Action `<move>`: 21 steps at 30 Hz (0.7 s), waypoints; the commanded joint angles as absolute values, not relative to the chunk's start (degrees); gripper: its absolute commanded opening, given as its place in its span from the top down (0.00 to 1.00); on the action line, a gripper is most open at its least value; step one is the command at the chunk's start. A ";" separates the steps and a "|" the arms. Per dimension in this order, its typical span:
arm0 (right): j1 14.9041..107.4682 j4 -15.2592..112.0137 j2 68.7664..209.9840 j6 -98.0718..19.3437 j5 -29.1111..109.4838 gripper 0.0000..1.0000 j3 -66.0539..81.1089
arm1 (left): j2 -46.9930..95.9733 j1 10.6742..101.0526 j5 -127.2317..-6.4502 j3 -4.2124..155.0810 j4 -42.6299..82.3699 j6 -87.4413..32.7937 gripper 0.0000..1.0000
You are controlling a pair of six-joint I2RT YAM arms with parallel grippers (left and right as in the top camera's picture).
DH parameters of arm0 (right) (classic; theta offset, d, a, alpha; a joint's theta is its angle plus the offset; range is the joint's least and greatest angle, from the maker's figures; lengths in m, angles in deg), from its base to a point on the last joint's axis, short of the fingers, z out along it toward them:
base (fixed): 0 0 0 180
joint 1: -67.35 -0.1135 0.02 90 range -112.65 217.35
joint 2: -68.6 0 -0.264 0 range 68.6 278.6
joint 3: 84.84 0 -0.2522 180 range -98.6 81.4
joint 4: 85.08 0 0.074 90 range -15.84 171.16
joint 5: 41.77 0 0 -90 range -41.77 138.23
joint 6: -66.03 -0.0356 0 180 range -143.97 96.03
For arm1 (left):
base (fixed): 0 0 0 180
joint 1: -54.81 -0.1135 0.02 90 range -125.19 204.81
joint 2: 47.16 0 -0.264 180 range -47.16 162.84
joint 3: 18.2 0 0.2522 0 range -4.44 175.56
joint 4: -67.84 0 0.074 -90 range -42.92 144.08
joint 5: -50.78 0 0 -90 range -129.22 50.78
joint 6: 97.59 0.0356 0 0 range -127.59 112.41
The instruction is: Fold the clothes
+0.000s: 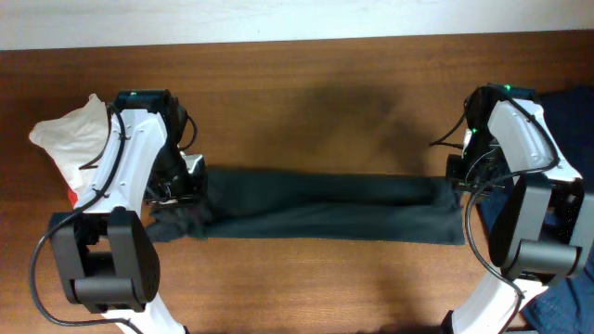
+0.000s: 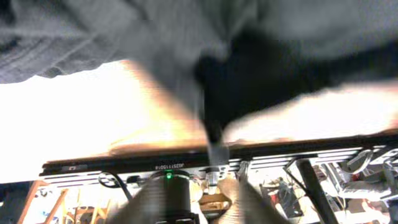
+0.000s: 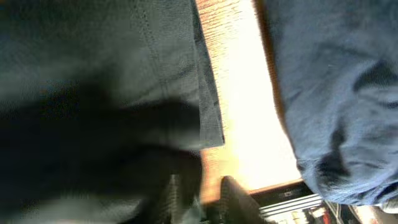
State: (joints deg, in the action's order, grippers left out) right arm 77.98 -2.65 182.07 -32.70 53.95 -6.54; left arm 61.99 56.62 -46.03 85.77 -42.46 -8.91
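The large black-charcoal garment (image 1: 325, 209) lies folded into a long narrow strip across the middle of the table. My left gripper (image 1: 190, 186) is at its left end, above bunched fabric. In the left wrist view the left gripper (image 2: 208, 190) has its fingers parted with nothing between them, and blurred grey cloth (image 2: 155, 31) lies ahead. My right gripper (image 1: 457, 181) is at the strip's right end. Seen from the right wrist, the right gripper (image 3: 205, 190) stands slightly open at the edge of the dark cloth (image 3: 93, 74).
A white garment (image 1: 70, 134) with a bit of red one (image 1: 72, 197) beside it lies at the far left. A navy blue garment (image 1: 568, 104) (image 3: 336, 81) sits at the right edge. Bare wooden table (image 1: 306, 83) stretches behind the strip.
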 commanded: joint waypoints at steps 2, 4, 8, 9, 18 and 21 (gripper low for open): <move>77.94 -3.22 181.85 -32.81 56.87 0.66 -6.19 | 59.84 56.53 -45.40 86.65 -40.09 -9.30 0.45; 77.94 -3.22 181.85 -32.79 56.90 0.65 -6.19 | 59.84 56.53 -45.40 87.94 -36.49 -9.30 0.46; 77.92 -3.24 181.85 -32.81 56.85 0.64 -6.19 | 59.87 56.46 -43.48 88.02 -28.42 -11.01 0.53; 77.94 -3.24 181.85 -32.81 56.85 0.64 -6.17 | 59.87 56.29 -36.46 87.70 -28.66 -17.52 0.59; 77.92 -2.65 181.85 -32.79 56.42 0.64 -6.19 | 60.52 50.41 -38.41 78.28 -13.17 -24.08 0.45; 77.94 -2.54 181.85 -32.79 56.44 0.64 -6.17 | 61.57 50.52 -38.41 73.97 -8.60 -24.10 0.46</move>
State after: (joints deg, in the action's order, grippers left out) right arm 77.98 -2.47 182.07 -32.76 55.74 -6.52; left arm 61.31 50.54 -37.62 76.68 -9.95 -23.29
